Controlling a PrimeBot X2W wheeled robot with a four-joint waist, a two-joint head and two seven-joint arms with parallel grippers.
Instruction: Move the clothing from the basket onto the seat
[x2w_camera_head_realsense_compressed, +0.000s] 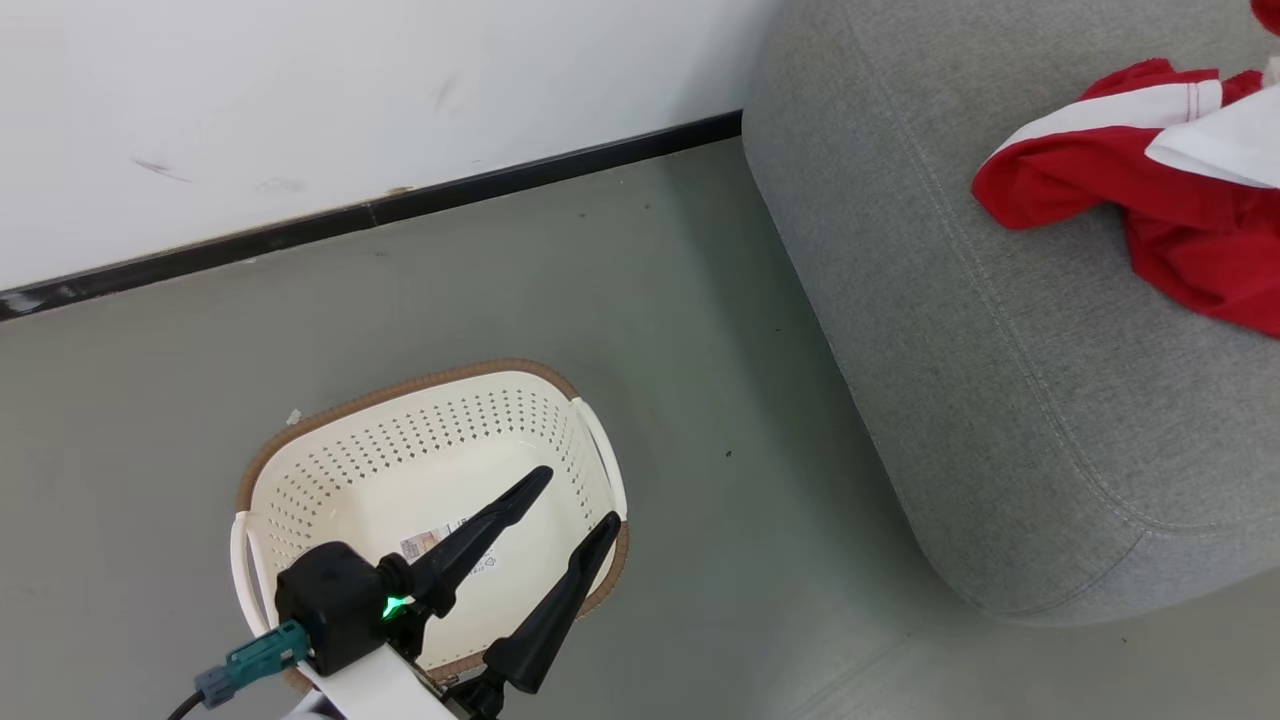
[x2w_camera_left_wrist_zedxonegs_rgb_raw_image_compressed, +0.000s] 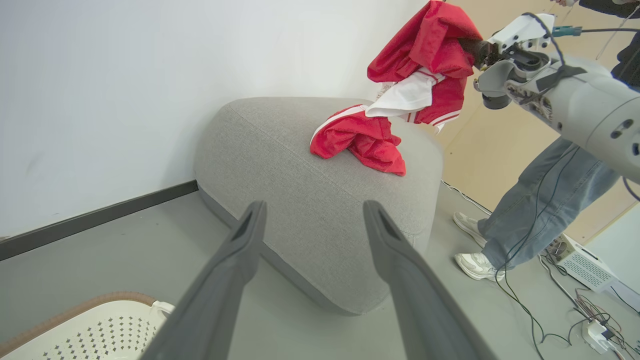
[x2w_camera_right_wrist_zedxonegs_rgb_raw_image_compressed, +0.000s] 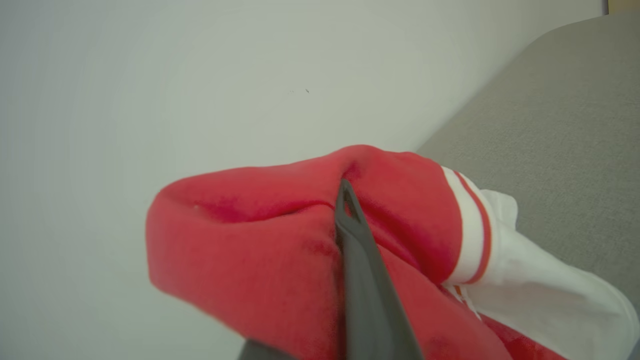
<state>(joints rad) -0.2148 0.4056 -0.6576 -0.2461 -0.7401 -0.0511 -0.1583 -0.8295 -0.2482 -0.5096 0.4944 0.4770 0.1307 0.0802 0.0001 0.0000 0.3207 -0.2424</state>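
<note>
right gripper (x2w_camera_right_wrist_zedxonegs_rgb_raw_image_compressed: 345, 192): clamped on the clothing (x2w_camera_right_wrist_zedxonegs_rgb_raw_image_compressed: 240, 240), above the seat (x2w_camera_right_wrist_zedxonegs_rgb_raw_image_compressed: 550, 130)
left gripper (x2w_camera_head_realsense_compressed: 578, 494): spread, empty
tip: lower first, then release mid-seat

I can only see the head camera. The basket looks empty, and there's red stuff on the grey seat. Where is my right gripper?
Observer: The right gripper is shut on a red garment and holds it up over the seat.
Operator: So it isn't down yet?
Observer: No. It hangs just above the other garment, which lies crumpled on the seat.
Operator: Is anybody close by?
Observer: Yes. A person in jeans and pale shoes stands on the floor beside the seat.
</note>
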